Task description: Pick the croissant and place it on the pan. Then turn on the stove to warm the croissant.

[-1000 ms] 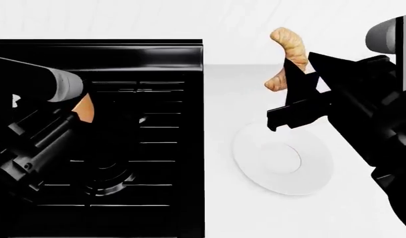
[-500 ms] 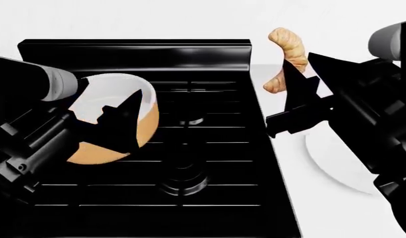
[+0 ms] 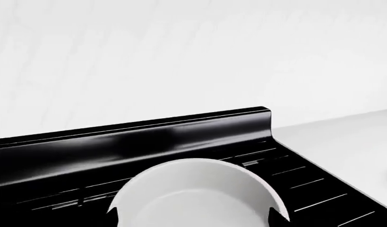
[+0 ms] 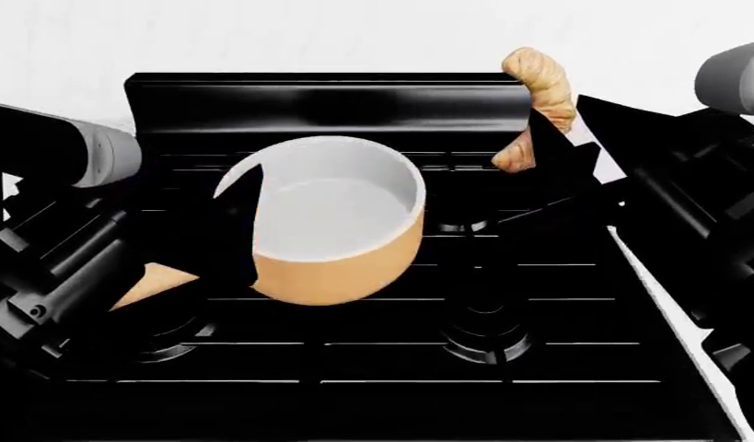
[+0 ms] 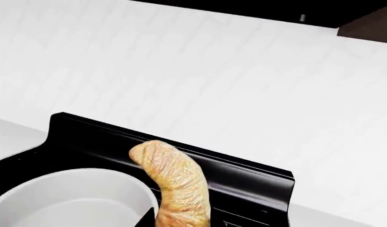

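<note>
The golden-brown croissant [image 4: 539, 92] is gripped upright in my right gripper [image 4: 559, 138], in the air over the back right of the black stove [image 4: 352, 101]. In the right wrist view the croissant [image 5: 177, 184] stands beside the pan's rim [image 5: 67, 182]. The orange-tan pan [image 4: 352, 267] with a white interior sits on the left-centre grates. Its handle [image 4: 149, 281] is mostly hidden behind my left arm. My left gripper [image 4: 245, 226] is open and empty at the pan's near left rim. In the left wrist view the pan [image 3: 193, 189] lies between the fingertips [image 3: 116, 216].
The stove's raised black backguard [image 3: 149, 142] runs along the white wall [image 4: 291, 37]. Burners [image 4: 481, 336] sit under the grid grates. White counter shows to the stove's right [image 4: 702, 368] and in the left wrist view [image 3: 344, 142].
The head view has swung left: stove and pan slid right in the picture to the middle, and the white plate has left the view. The croissant stays gripped in the right gripper.
</note>
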Tool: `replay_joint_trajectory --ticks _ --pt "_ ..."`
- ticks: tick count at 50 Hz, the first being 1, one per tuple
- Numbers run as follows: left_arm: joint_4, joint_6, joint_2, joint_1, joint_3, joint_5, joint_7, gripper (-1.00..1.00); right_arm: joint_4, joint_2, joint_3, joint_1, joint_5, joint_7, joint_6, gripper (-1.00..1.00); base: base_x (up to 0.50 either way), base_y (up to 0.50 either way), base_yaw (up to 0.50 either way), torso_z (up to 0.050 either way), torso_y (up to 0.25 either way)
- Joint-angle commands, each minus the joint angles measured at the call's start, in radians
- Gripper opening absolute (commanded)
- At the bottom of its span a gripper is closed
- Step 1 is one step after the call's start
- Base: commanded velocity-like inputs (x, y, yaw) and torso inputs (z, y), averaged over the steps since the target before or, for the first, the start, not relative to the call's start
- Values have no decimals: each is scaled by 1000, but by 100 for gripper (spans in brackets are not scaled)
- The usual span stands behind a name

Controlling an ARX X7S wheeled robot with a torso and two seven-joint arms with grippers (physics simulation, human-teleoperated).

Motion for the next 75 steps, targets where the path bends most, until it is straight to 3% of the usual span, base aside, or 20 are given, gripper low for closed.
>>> replay_joint_trajectory --ticks 1,26,34,41,53,75 --pt "7 4 -4 9 0 0 3 100 -12 2 7 14 7 12 15 -100 0 500 0 0 0" --pt "9 13 -3 16 5 15 12 100 8 4 9 -20 -3 -4 -8 -100 0 440 0 0 0" --pt "9 15 -1 26 7 26 18 100 119 -46 -37 85 54 -55 141 -100 0 0 0 0 0" --pt "8 16 -6 27 6 31 23 100 271 -116 -83 210 78 -166 307 -100 0 0 0 0 0" --pt "3 18 -1 28 13 43 31 100 508 -218 -161 341 -35 -401 501 -100 0 0 0 0 0" --pt "-14 21 3 18 27 57 38 100 692 -314 -272 386 -223 -657 593 -100 0 0 0 0 0"
